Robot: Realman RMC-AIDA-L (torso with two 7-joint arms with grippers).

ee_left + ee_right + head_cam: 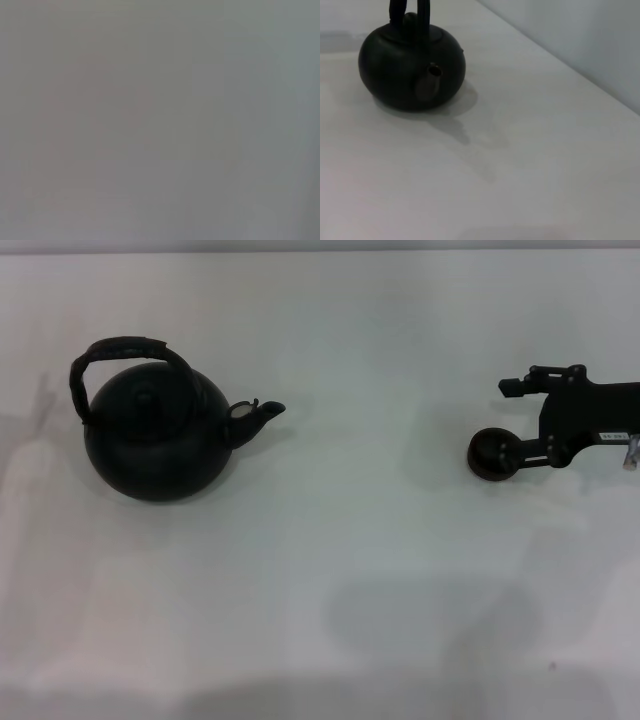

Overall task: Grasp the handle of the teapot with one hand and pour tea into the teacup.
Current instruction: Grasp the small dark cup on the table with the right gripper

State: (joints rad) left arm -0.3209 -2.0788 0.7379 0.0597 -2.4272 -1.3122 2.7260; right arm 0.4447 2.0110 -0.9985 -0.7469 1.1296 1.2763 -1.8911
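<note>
Right gripper (512, 420) reaches in, apparently beside teacup (495, 454)

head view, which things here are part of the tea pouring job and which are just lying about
Part of the job:
teapot
handle
teacup
right gripper, beside the teacup

Lying about:
nothing else; only the white table

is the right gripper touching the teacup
Cannot tell. In the head view the right gripper overlaps the teacup at its lower finger, but contact isn't plain.
</note>
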